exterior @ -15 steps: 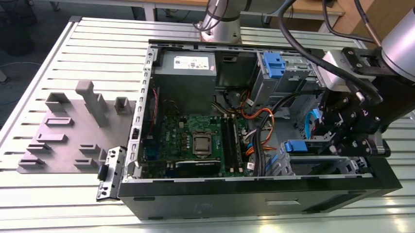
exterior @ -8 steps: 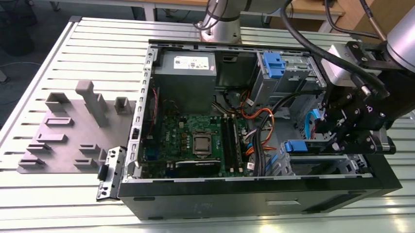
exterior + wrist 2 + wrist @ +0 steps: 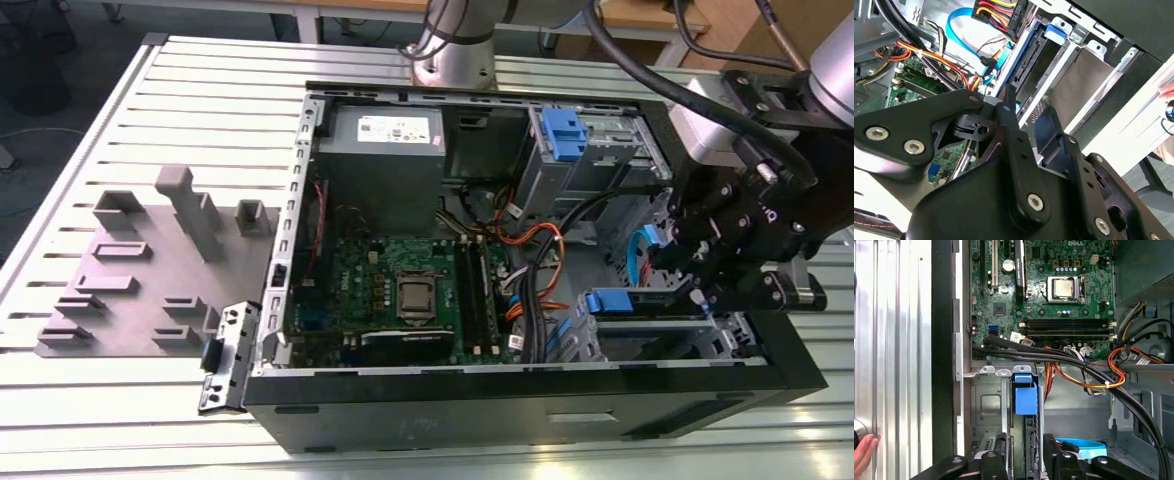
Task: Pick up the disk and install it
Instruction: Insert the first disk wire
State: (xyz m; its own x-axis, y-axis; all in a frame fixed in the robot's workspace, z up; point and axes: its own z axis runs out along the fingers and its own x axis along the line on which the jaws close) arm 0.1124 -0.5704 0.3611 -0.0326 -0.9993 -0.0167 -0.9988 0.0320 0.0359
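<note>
The disk (image 3: 1021, 437) stands on edge in the drive bay at the case's near corner, on the exterior view's right, with its blue tab (image 3: 1025, 395) sticking out toward the motherboard. In the exterior view the disk (image 3: 627, 300) shows as a dark slab with a blue front. My gripper (image 3: 1025, 440) straddles it, one black finger on each side with a narrow gap to the disk, so it is open. The second wrist view has the disk (image 3: 1026, 60) sitting in the metal cage just beyond the fingertips (image 3: 1009, 97). My gripper (image 3: 701, 285) hangs over the bay.
The open computer case (image 3: 534, 385) lies on a slatted table. Inside are the motherboard (image 3: 400, 290), a grey power supply (image 3: 384, 135), an upper bay with a blue tab (image 3: 563, 130) and cable bundles (image 3: 1079, 365) close to the disk. A hand (image 3: 861, 452) rests outside the case.
</note>
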